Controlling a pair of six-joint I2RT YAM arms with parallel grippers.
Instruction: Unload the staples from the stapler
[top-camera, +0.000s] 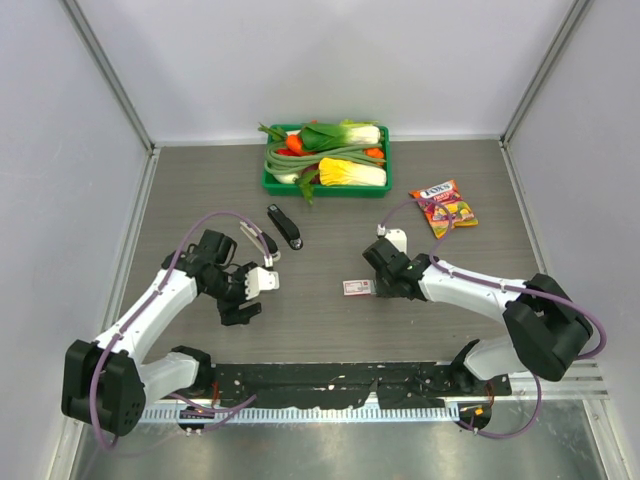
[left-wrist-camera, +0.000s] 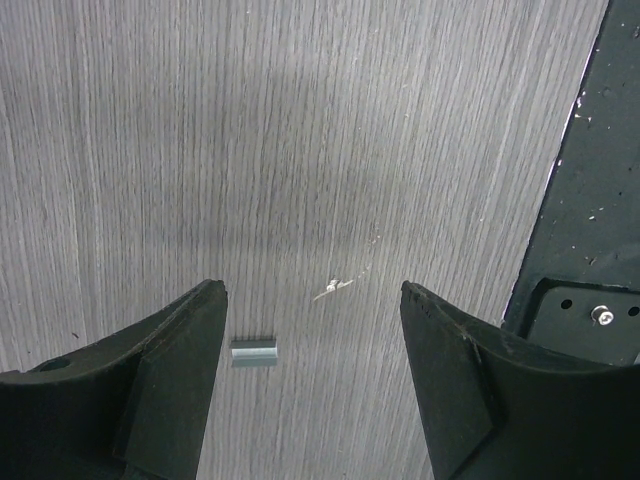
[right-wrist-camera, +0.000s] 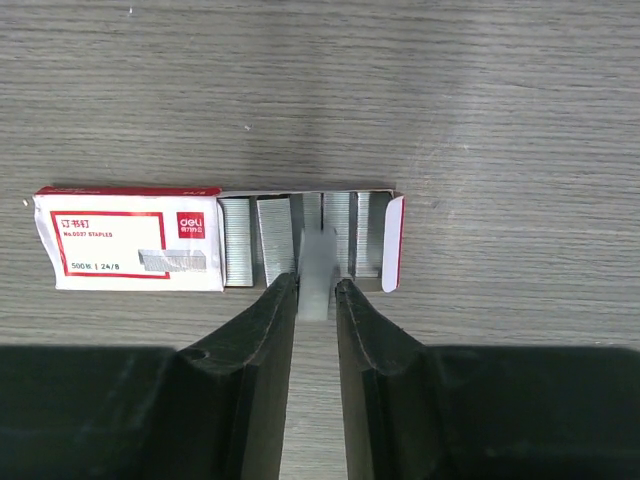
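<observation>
Right, we start at the right gripper (right-wrist-camera: 317, 282) - its 2 fingers are opening around a grey staple strip (right-wrist-camera: 316, 262), slightly blurred and upright at the near edge of the staple box (right-wrist-camera: 130, 240). The box's inner tray is slid out to the right, and more strips sit packed inside it.

Over on the other side, the left gripper (left-wrist-camera: 310, 290) hangs above the wood-grain table (left-wrist-camera: 300, 120) with its jaws wide apart, touching nothing. A short strip of staples (left-wrist-camera: 253, 353) lies flat on the table between them, closer to the finger on the left of that view.

From above, we see the box between the 2 arms, just beside the right gripper. Further back lies a black stapler (top-camera: 285, 226), and just left of it is what looks like the white stapler (top-camera: 258, 241) - too small for us to be sure. A green tray (top-camera: 268, 182) of vegetables and a candy bag (top-camera: 445, 207) sit beyond.
</observation>
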